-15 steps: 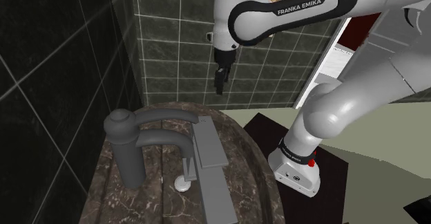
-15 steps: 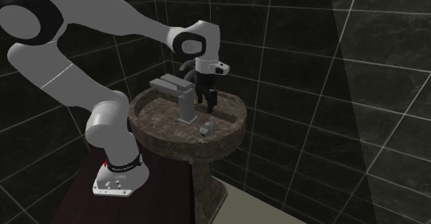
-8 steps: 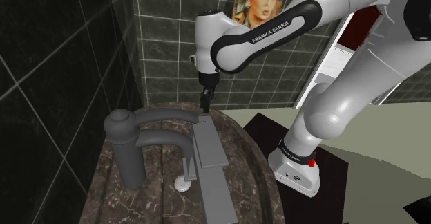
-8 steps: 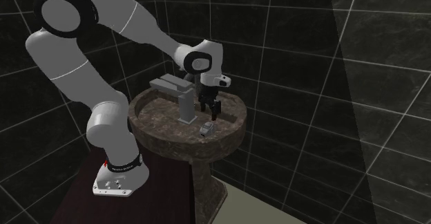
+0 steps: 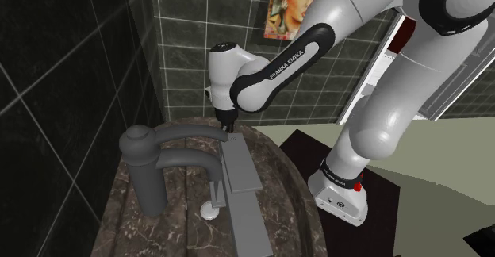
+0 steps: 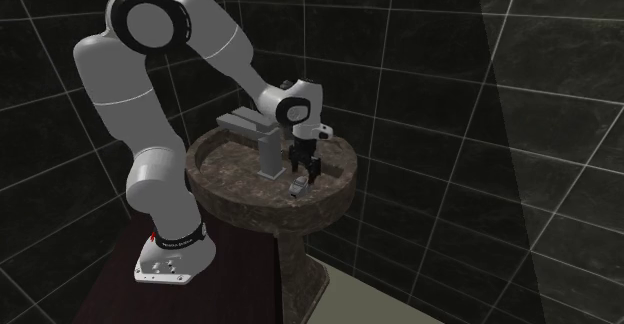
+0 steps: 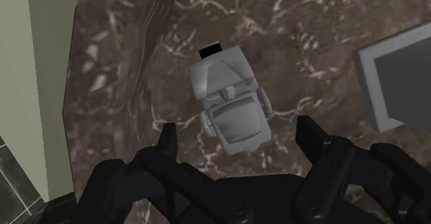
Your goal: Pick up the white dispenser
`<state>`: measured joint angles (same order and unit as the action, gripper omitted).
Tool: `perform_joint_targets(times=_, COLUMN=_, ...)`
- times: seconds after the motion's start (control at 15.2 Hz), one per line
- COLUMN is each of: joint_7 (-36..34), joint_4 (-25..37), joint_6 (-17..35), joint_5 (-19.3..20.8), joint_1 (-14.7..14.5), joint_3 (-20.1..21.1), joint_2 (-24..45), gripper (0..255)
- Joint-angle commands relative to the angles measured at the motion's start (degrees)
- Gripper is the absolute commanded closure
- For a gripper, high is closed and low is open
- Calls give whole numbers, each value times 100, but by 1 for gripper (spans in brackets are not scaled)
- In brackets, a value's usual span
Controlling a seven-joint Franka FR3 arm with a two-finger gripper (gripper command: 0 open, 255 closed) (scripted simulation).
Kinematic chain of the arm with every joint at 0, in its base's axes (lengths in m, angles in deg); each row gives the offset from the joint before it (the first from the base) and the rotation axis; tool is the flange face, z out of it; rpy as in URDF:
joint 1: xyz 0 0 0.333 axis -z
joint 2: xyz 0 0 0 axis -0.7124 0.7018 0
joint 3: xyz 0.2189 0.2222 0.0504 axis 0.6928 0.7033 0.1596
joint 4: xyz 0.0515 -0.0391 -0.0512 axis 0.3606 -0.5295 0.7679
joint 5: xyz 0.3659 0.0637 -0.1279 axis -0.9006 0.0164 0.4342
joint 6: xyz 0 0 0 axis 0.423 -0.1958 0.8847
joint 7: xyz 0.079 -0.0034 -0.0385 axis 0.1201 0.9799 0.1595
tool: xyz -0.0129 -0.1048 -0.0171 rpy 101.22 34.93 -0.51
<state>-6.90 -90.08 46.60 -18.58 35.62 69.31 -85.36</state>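
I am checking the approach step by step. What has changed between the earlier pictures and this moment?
The arm folded down and the gripper sank toward the basin, ending just over the white dispenser. Its fingers stand open on either side of the dispenser without touching it; nothing was grasped. The dispenser, the faucet and the basin kept their places.

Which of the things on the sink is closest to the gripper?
The small white dispenser, directly below the open gripper, between its fingers but not touched. The round grey tap and the flat grey tap stand off to the side.
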Motion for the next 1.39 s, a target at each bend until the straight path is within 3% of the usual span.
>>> perform_joint_targets(times=0.0, joint_7=-79, joint_4=-23, joint_6=185, joint_5=76, joint_1=-1, joint_3=20, joint_2=169, gripper=0)
perform_joint_targets(times=0.4, joint_7=-246, joint_4=-73, joint_6=576, joint_5=287, joint_1=19, joint_3=13, joint_2=535, gripper=0)
perform_joint_targets(times=0.46, joint_7=-253, joint_4=-56, joint_6=569, joint_5=290, joint_1=18, joint_3=15, joint_2=545, gripper=255)
perform_joint_targets(times=1.06, joint_7=-246, joint_4=-73, joint_6=576, joint_5=287, joint_1=20, joint_3=13, joint_2=535, gripper=255)
perform_joint_targets(times=1.32, joint_7=-98, joint_4=-31, joint_6=235, joint_5=99, joint_1=7, joint_3=25, joint_2=213, gripper=255)
